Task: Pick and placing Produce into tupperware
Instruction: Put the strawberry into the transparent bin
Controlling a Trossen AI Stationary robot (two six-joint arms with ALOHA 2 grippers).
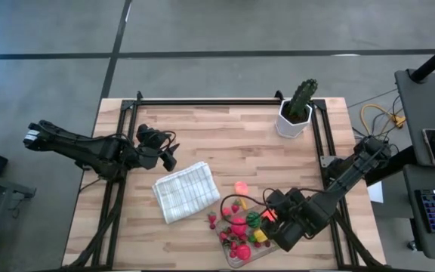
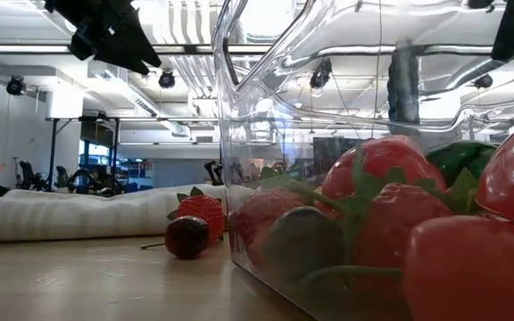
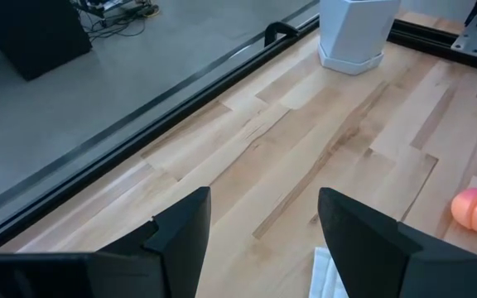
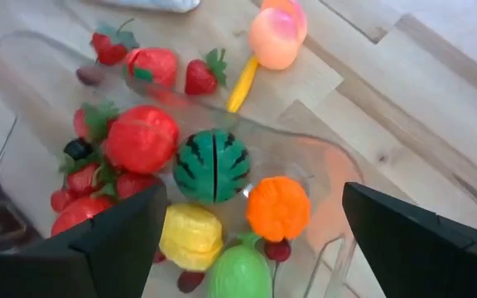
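Observation:
The clear tupperware [image 1: 242, 255] sits near the table's near edge, its wall [image 2: 266, 134] filling the low view. It holds several produce pieces: a red tomato [image 4: 142, 138], a watermelon [image 4: 214, 165], an orange [image 4: 277, 207], a yellow piece [image 4: 190, 236] and a green one [image 4: 238, 269]. A peach [image 1: 241, 187], strawberries [image 4: 205, 74] and a dark cherry [image 2: 187, 236] lie on the table outside it. My right gripper [image 4: 255, 248] hovers open above the container's right part, empty. My left gripper [image 3: 263, 223] is open and empty, left of the cloth.
A white checked folded cloth [image 1: 186, 190] lies left of the container. A cactus in a white pot [image 1: 297, 113] stands near the far right corner. A black frame [image 1: 202, 102] borders the table's far edge and sides. Bare wood lies between cloth and pot.

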